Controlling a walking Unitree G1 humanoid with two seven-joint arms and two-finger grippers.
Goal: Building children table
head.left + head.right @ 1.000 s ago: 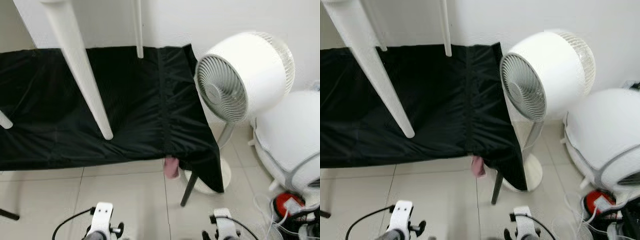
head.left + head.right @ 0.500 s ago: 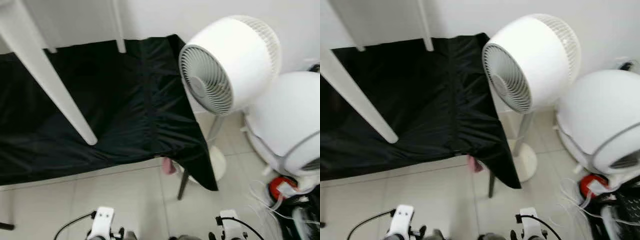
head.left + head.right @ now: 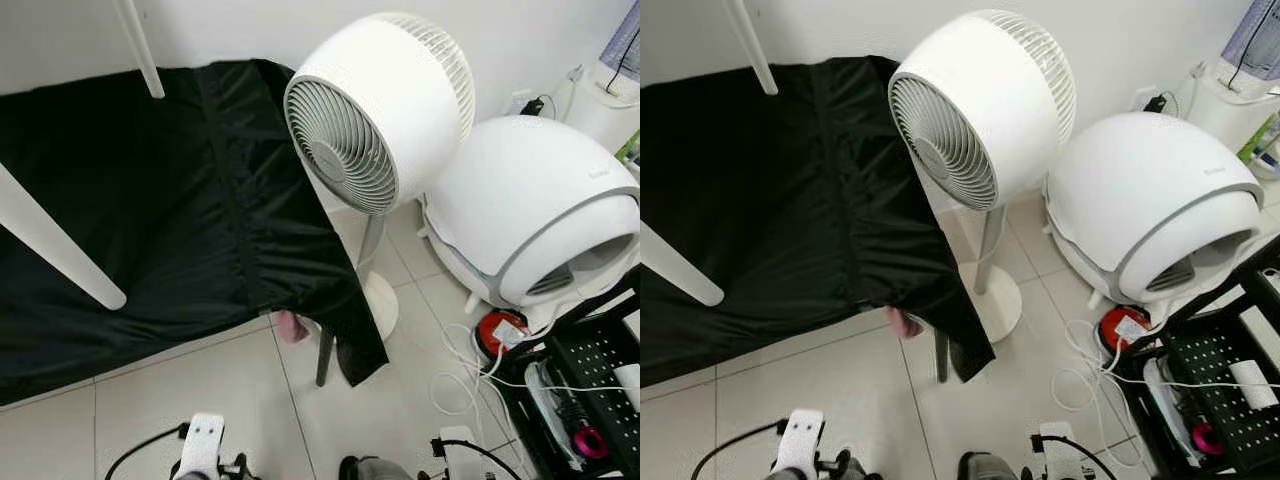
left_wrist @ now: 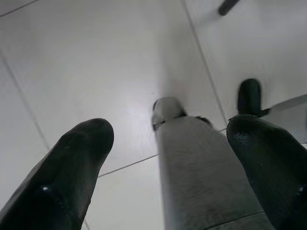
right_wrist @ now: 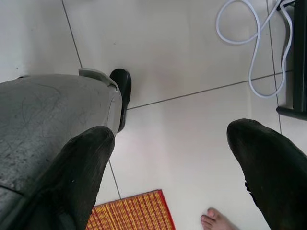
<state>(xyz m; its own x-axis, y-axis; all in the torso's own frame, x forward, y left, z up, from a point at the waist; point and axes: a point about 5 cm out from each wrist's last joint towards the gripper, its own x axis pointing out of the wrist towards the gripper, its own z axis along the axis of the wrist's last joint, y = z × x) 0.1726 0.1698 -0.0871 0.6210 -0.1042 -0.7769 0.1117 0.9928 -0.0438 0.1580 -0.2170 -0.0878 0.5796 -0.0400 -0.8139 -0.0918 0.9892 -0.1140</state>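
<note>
Black cloth (image 3: 150, 200) covers a low platform and takes up most of the space left of the white fan (image 3: 375, 105); its right corner droops down just beside the fan's pole. The children table's 2 white legs (image 3: 55, 260) show over the cloth, well left of the fan: 1 thick leg ends on the cloth in front, 1 thin leg (image 3: 140, 50) ends near the wall behind. The tabletop itself is out of frame.

White domed appliance (image 3: 530, 210) sits on the tile floor (image 3: 180, 400) right of the fan, close to it. Black rack (image 3: 590, 380) stands right of and in front of the fan, nearer than the dome. Red round item (image 3: 500, 330) lies just in front of the dome, with white cables (image 3: 455, 365) looping on the floor between it and the fan's base (image 3: 380, 305). Small pink thing (image 3: 291, 326) hangs at the cloth edge, left of the fan base.

Left gripper (image 4: 168, 163) hangs low over the floor, 2 fingers (image 4: 72, 163) spread wide, nothing between them; the robot's grey leg (image 4: 201, 182) is below it. Right gripper (image 5: 177, 167) also hangs idle, fingers (image 5: 268, 163) apart and empty. Below it: a woven red-yellow mat (image 5: 129, 211), a person's bare toes (image 5: 216, 221), a white cable loop (image 5: 249, 48).
</note>
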